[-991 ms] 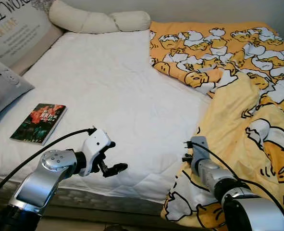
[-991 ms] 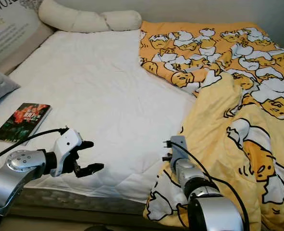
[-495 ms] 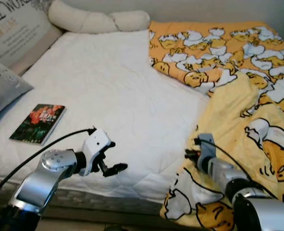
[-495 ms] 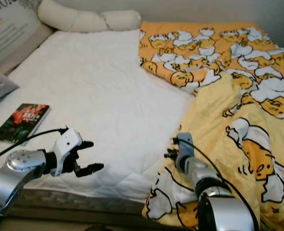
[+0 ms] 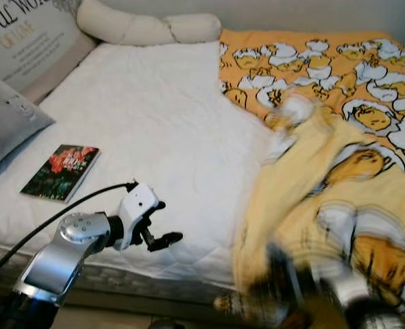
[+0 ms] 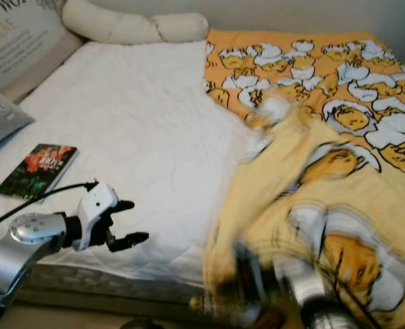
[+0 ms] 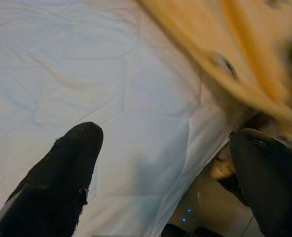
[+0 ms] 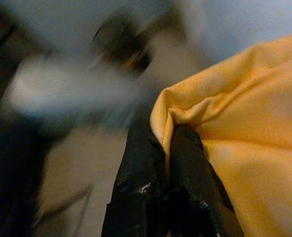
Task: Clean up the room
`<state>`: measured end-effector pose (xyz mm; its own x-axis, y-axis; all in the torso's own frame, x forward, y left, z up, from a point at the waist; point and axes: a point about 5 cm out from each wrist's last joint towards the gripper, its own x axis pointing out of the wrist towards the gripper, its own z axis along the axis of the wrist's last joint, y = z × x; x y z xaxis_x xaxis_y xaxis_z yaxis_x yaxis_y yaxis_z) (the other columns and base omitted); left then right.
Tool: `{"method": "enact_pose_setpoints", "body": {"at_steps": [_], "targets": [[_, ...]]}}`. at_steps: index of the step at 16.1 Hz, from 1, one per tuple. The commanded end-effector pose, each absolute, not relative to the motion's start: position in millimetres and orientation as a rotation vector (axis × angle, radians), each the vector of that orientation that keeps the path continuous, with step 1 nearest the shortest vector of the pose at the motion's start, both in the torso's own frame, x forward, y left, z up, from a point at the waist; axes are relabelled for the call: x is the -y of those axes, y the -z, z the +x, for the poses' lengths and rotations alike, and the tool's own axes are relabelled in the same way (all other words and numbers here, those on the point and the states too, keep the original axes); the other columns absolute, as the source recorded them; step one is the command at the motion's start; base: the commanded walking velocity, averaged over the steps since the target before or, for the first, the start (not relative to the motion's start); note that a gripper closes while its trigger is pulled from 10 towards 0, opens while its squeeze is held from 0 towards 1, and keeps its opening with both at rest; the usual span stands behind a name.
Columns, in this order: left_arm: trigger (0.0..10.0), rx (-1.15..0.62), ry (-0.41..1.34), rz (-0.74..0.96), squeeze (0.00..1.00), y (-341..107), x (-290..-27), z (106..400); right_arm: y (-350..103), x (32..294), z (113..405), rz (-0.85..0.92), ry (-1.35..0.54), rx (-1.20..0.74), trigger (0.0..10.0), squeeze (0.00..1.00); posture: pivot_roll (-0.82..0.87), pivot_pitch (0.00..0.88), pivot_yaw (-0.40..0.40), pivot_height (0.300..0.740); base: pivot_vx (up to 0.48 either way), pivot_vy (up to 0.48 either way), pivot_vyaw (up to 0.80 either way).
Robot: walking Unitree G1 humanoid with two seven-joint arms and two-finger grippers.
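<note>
Blanket (image 5: pixel 339 185) dragged leftward, white sheet (image 5: pixel 154 123) bare

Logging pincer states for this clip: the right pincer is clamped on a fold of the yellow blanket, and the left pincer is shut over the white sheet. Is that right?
Not quite. The left pincer is open, not shut: the left wrist view shows its two black fingers wide apart over the white sheet. The rest holds: the right pincer is clamped on a fold of the yellow blanket.

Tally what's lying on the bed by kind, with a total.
Pillows: 3 (long cream bolster, printed cushion, grey pillow)
Books: 1
Blankets: 1, yellow cartoon-print, pinched in the right gripper
Total: 5
</note>
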<state>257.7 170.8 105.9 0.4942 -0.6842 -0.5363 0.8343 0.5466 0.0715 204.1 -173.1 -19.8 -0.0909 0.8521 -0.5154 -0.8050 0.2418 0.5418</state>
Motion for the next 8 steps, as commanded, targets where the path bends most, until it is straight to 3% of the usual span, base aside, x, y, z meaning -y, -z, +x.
{"method": "enact_pose_setpoints", "body": {"at_steps": [1, 3, 4, 5, 6, 7, 8], "targets": [[10.0, -0.481, 0.954, 0.355, 0.00, -108, -170, 257, 13, 171, 208, -0.020, -1.461, -0.900, 0.0, 0.00, 0.09, 0.000, 0.081, 0.740, 0.000, 0.000, 0.00], [10.0, -0.483, 0.961, 0.353, 0.00, -107, -168, 258, 30, 173, 187, -0.067, -1.490, -0.980, 0.0, 0.00, 0.09, 0.000, 0.083, 0.740, 0.000, 0.000, 0.00], [10.0, -0.482, 0.961, 0.354, 0.00, -108, -168, 259, 44, 172, 173, -0.100, -1.397, -0.962, 0.0, 0.00, 0.09, 0.000, 0.086, 0.740, 0.000, 0.000, 0.00], [10.0, -0.481, 0.961, 0.357, 0.00, -108, -168, 260, 55, 171, 166, -0.142, -1.264, -0.920, 8.3, 0.00, 0.09, 0.000, 0.088, 0.740, 0.000, 0.000, 0.00], [10.0, -0.481, 0.961, 0.358, 0.00, -108, -168, 260, 59, 171, 162, -0.128, -1.204, -0.901, 10.0, 0.00, 0.09, 0.000, 0.089, 0.740, 0.000, 0.000, 0.00], [10.0, -0.481, 0.961, 0.360, 0.00, -108, -168, 260, 58, 171, 164, -0.057, -1.143, -0.871, 10.0, 1.00, 0.09, 0.000, 0.090, 0.740, 0.000, 0.000, 0.00], [10.0, -0.481, 0.960, 0.361, 0.00, -108, -168, 261, 50, 171, 176, -0.004, -1.141, -0.833, 10.0, 1.00, 0.09, 0.000, 0.090, 0.740, 0.000, 0.000, 0.00]]}}
